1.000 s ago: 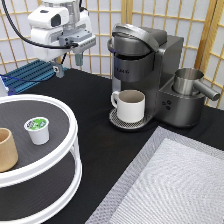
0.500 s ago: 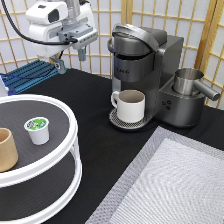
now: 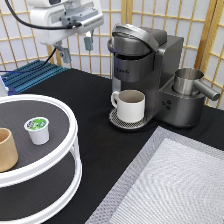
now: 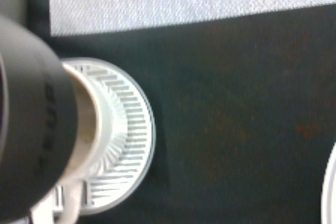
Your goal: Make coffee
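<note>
Coffee pod [image 3: 37, 129] sits untouched on the round stand's top tier [image 3: 60, 112], beside the tan cup [image 3: 7, 149], while your gripper [image 3: 75, 46] hangs open and empty above the counter's back edge, beside the brewer [image 3: 145, 70] with the mug [image 3: 131, 105] waiting.

Small white coffee pod [image 3: 37, 129], green-and-white foil top, stands upright on black tray.

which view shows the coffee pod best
The exterior view: the coffee pod stands whole and upright on the round stand's top tier, green-and-white foil top showing, beside a tan cup. The wrist view misses it, showing the drip tray and the mug.
</note>
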Robot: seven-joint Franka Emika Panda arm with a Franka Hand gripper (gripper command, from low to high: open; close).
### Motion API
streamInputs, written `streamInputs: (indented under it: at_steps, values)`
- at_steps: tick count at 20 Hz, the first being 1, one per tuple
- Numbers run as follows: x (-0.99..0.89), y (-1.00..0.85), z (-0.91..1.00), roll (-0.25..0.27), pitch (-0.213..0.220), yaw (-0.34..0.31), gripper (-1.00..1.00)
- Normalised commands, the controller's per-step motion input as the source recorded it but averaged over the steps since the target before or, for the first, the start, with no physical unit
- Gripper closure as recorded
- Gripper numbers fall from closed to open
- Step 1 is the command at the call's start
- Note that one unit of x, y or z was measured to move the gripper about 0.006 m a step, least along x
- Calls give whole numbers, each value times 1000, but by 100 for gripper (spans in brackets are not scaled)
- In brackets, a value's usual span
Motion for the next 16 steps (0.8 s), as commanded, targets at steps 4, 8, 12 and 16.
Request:
streamInputs:
  at_steps: [4,8,12,16]
  values:
    - [868,174,591,48,117,-76,-100]
    - [839,167,441,82,133,-82,-100]
    - [812,111,379,131,137,-86,-100]
    - [646,27,292,189,124,-88,-100]
